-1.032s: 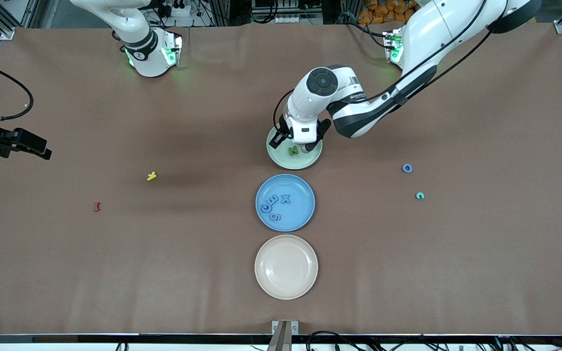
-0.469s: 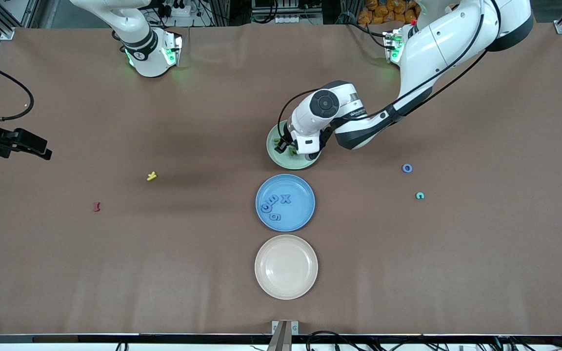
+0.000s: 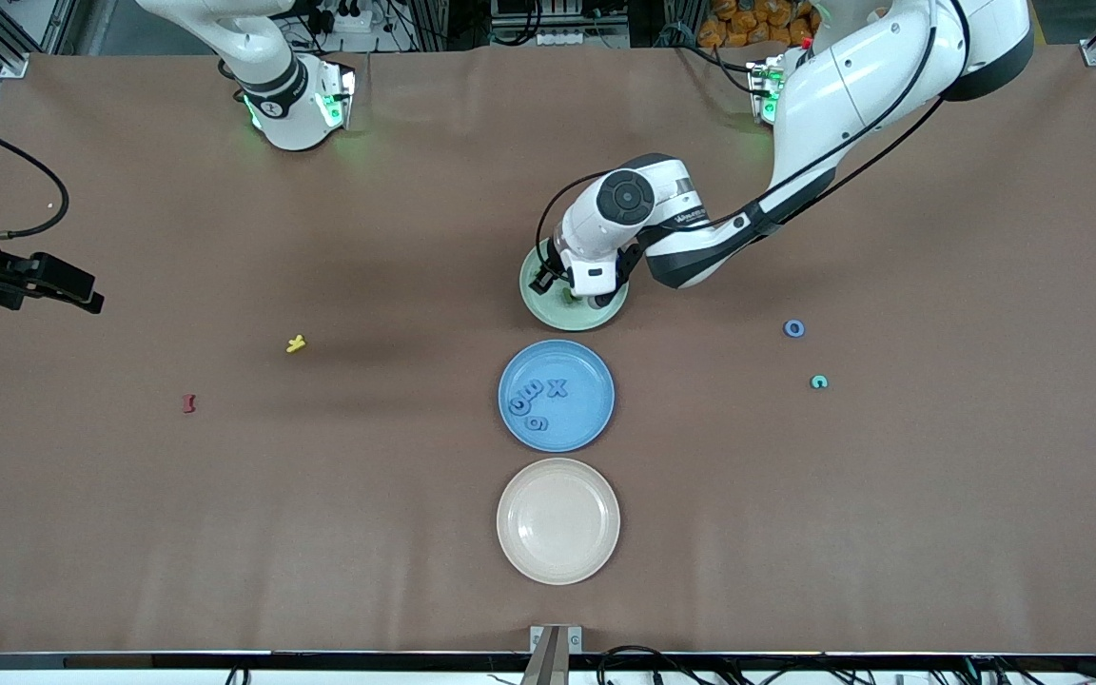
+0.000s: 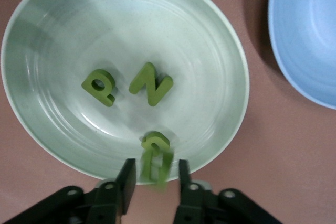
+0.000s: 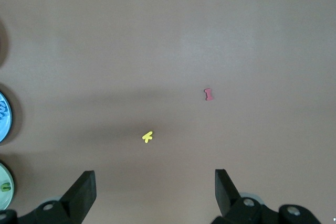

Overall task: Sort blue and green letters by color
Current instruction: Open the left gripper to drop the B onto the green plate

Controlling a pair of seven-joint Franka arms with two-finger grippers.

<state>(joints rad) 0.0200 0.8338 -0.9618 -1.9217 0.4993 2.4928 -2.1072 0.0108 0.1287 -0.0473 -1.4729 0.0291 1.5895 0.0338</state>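
Observation:
My left gripper (image 3: 572,293) is low over the pale green plate (image 3: 548,319), its fingers (image 4: 126,179) open. A blurred olive green letter (image 4: 156,158) sits between them with a gap on each side, at the plate's rim (image 4: 231,51). A green P (image 4: 98,86) and N (image 4: 151,83) lie in that plate. Several blue letters (image 3: 537,400) lie in the blue plate (image 3: 586,419). A blue O (image 3: 794,328) and a teal c (image 3: 819,382) lie on the table toward the left arm's end. My right gripper (image 3: 82,297) waits open and empty (image 5: 155,187) at its end.
A beige plate (image 3: 557,520) stands nearer the front camera than the blue plate. A small yellow letter (image 3: 296,343) and a small dark red letter (image 3: 189,403) lie toward the right arm's end; both show in the right wrist view, yellow (image 5: 147,137) and red (image 5: 208,94).
My left hand has dropped lower over the green plate and now covers its letters in the front view. The right arm has not moved.

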